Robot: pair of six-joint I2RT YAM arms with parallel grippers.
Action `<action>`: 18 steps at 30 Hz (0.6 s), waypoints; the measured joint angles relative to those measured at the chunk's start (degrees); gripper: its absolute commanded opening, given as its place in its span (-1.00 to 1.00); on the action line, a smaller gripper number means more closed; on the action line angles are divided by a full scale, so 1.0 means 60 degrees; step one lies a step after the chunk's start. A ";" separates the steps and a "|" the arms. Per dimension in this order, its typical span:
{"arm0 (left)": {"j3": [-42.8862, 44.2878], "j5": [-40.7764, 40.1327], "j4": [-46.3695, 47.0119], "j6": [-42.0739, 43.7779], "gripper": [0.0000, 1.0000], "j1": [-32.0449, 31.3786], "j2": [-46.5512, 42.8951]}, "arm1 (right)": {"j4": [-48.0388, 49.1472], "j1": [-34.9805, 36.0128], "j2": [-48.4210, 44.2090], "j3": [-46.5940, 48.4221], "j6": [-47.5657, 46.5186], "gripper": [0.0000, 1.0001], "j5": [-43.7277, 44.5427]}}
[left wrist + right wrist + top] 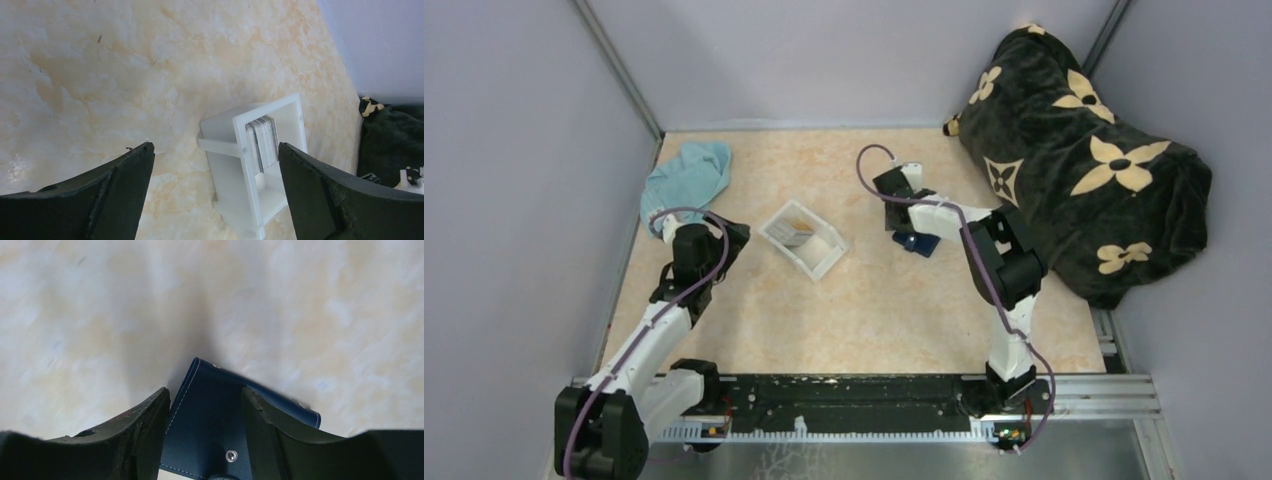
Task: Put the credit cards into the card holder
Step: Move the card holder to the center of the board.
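Because the credit cards (262, 142) stand in the white tray (270, 107), the left end effector (216, 147) hovers beside it wide open and empty, while right of it the right end effector (205, 395) straddles the card holder (210, 425), grip unclear, moving it across the table.

Cannot count the credit cards (262, 142), seen edge-on in the tray (270, 107), itself cut off at the bottom edge. Cannot tell of any firm pinch by the right gripper (205, 392) on the card holder (210, 432), partly hidden behind the fingers (285, 440), cut off below.
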 measured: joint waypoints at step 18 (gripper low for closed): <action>0.0058 0.0393 -0.0933 0.0058 0.99 -0.0466 -0.0765 | -0.1530 0.3887 -0.3727 -0.1494 0.0597 0.26 0.0576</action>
